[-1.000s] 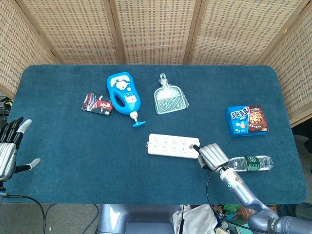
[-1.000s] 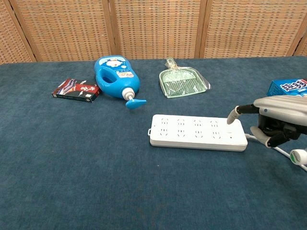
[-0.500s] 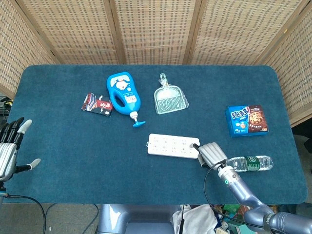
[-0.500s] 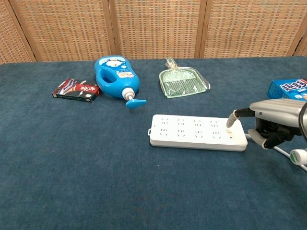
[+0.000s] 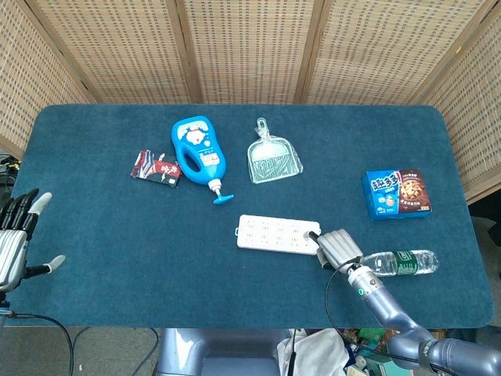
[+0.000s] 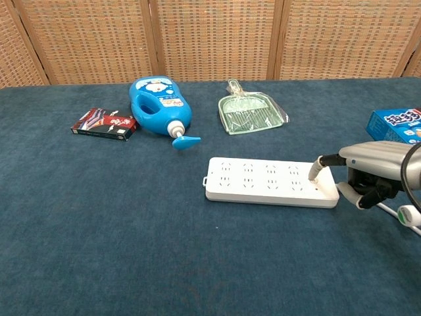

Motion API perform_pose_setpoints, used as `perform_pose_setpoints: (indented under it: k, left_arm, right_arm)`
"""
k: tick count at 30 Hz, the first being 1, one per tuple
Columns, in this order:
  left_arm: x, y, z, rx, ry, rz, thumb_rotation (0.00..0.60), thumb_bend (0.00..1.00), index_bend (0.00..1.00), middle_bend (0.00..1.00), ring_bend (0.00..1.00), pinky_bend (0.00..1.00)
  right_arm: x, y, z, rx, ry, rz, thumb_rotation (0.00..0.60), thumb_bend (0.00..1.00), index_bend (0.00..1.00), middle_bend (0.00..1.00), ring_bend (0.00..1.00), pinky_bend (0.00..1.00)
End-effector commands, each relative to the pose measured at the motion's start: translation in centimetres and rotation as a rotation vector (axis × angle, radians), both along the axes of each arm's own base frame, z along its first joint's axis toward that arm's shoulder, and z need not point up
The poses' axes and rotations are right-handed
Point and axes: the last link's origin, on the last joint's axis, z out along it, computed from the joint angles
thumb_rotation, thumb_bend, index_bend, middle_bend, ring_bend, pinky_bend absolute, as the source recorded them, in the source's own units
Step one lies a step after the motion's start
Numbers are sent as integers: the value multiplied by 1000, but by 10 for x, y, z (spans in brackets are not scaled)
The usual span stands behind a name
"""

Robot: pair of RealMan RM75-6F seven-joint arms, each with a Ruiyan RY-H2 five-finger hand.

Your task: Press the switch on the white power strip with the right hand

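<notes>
Because the switch sits at its right end, the white power strip at lower centre meets one extended fingertip of the right hand, other fingers curled, holding nothing.

Silver-grey right hand, black cable.

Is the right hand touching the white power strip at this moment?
Touching. In the chest view, an extended finger of the right hand ends on the top face of the white power strip near its right end, with no gap visible.
</notes>
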Motion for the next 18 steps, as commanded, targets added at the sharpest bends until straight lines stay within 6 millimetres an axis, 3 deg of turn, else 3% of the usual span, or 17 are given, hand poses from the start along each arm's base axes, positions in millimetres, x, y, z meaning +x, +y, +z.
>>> perform_pose_setpoints:
  k: [1, 12, 18]
  left_arm:
    - [0, 0, 0, -1, 1, 0, 600, 86, 0, 0, 0, 0]
    - [1, -3, 1, 1, -5, -10, 600, 85, 0, 0, 0, 0]
    - [0, -3, 2, 4, -10, -11, 600, 85, 0, 0, 0, 0]
  right_arm:
    - [4, 1, 2, -3, -7, 9, 600, 693, 246, 977, 995, 1000]
    - [-4, 3, -3, 18, 38, -12, 600, 693, 269, 977, 995, 1000]
    - [19, -1, 14, -70, -86, 35, 600, 693, 269, 977, 995, 1000]
